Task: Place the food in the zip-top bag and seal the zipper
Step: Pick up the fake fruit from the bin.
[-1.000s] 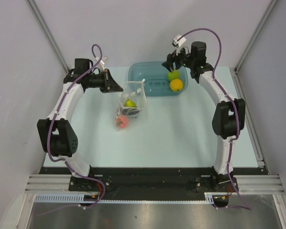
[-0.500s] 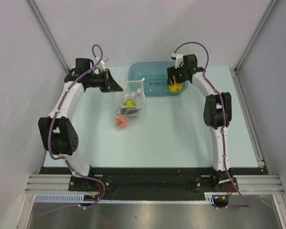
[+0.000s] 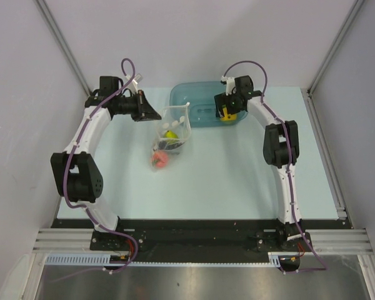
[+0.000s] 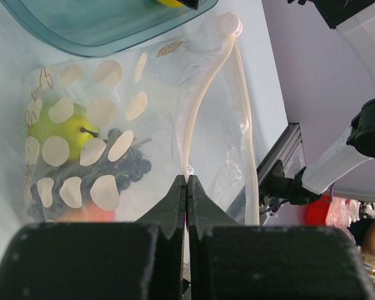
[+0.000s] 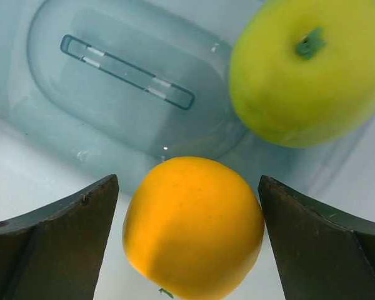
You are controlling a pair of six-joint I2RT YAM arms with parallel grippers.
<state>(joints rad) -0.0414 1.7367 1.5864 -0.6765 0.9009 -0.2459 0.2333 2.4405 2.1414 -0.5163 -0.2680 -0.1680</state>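
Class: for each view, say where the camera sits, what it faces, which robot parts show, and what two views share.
Top external: above and behind, looking down on the table; both arms show.
Left wrist: mounted there, faces the zip-top bag; shut left fingers pinch the zipper.
Right wrist: looks into the tub; open right fingers flank the orange.
Shared: top and right wrist show the orange.

orange [image 5: 194,228] yellow-orange, apple [image 5: 306,72] yellow-green, tub [image 5: 112,94] translucent teal. the clear zip-top bag [image 4: 225,144] is patterned with white oval spots, showing a green pear [image 4: 59,128], purple-black grape bunch [image 4: 122,165] and red-orange peach [image 3: 159,159]. zipper [image 4: 203,106] cream, bench [image 3: 225,181] pale blue.
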